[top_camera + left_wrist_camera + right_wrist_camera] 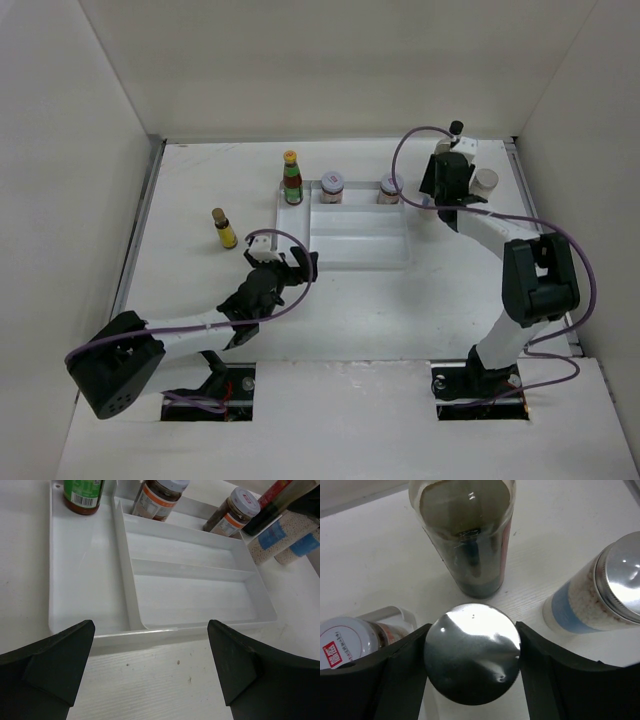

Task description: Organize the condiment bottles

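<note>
My right gripper (pixel 447 184) (pixel 472 647) is shut on a white shaker by its round metal lid (pixel 470 667), to the right of the white divided tray (pixel 360 255). The tall dark black-capped bottle (pixel 456 130) (pixel 465 540) stands just beyond it, and the second white shaker (pixel 485 181) (pixel 600 592) stands to its right. The red sauce bottle with yellow cap (pixel 291 178) (pixel 82 495) stands in the tray's left compartment. Two white-lidded jars (pixel 332 186) (pixel 389 188) stand in the tray's back row. The small yellow-brown bottle (pixel 224 228) stands on the table left of the tray. My left gripper (pixel 285 265) (pixel 151 630) is open and empty at the tray's front left corner.
The tray's two middle compartments (pixel 190 587) hold nothing. White walls close in the table on the left, back and right. A raised strip (pixel 145 200) runs along the table's left edge.
</note>
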`<state>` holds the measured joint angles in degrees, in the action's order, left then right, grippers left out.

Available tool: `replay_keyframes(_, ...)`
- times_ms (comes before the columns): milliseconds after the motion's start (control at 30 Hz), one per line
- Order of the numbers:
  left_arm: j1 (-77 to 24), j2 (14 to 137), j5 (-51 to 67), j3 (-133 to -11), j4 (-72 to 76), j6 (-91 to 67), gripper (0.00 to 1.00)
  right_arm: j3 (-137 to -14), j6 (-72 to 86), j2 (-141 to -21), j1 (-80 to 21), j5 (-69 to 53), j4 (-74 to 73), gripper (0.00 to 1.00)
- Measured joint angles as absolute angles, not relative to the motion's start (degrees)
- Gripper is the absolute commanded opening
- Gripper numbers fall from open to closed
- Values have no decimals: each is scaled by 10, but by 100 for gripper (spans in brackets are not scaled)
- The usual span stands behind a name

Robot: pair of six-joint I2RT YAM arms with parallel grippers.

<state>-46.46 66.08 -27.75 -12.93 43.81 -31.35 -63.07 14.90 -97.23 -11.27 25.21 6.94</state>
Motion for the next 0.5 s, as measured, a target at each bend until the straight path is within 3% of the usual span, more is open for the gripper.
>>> replay_keyframes(33, -463, 661, -277, -129, 438, -314, 100, -632, 149, -973, -113, 250, 71, 54)
replay_keyframes(133, -461, 660, -278, -129, 438, -314, 100, -628, 149, -969, -116, 262, 74, 50)
replay_keyframes(300, -449, 655, -278, -128, 439, -319, 100, -582, 124, -897, -155, 321, 74, 48)
replay_keyframes(500, -410, 591, -296, -97, 440, -339, 100, -605, 111, -821, -282, 332, 91, 49)
